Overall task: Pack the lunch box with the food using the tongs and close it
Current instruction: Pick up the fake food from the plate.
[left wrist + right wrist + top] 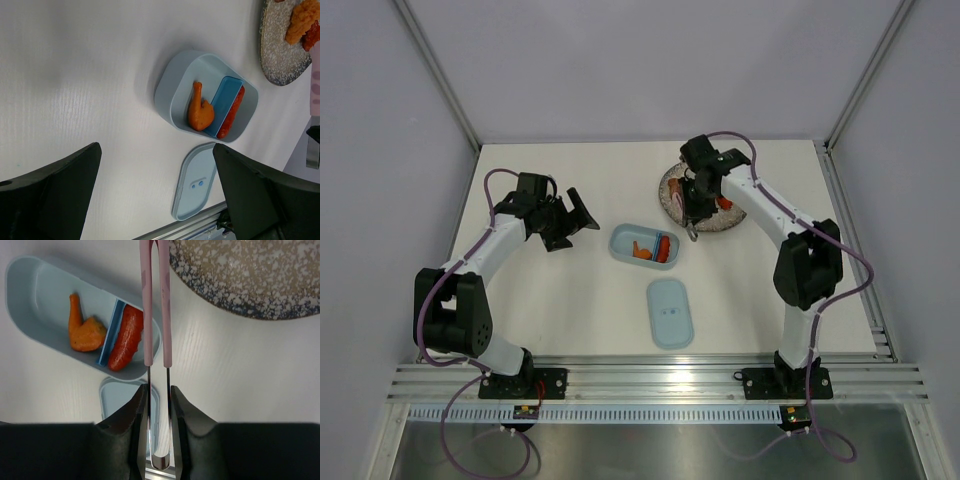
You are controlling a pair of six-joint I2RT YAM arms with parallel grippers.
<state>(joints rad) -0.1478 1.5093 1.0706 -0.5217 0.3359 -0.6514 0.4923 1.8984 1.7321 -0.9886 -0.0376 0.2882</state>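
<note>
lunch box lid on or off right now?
Off. The lid lies flat on the table, apart from the lunch box, whose open top shows an orange piece and a red piece inside.

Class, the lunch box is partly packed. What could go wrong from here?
1. The slim pale-pink tongs sit in a narrow grip in the right pincer; they may twist when squeezing food.
2. The pale-blue oblong plastic lunch box already holds a drumstick and sausage; the bulky orange piece on the speckled grey plate may stick up and block the lid.
</note>
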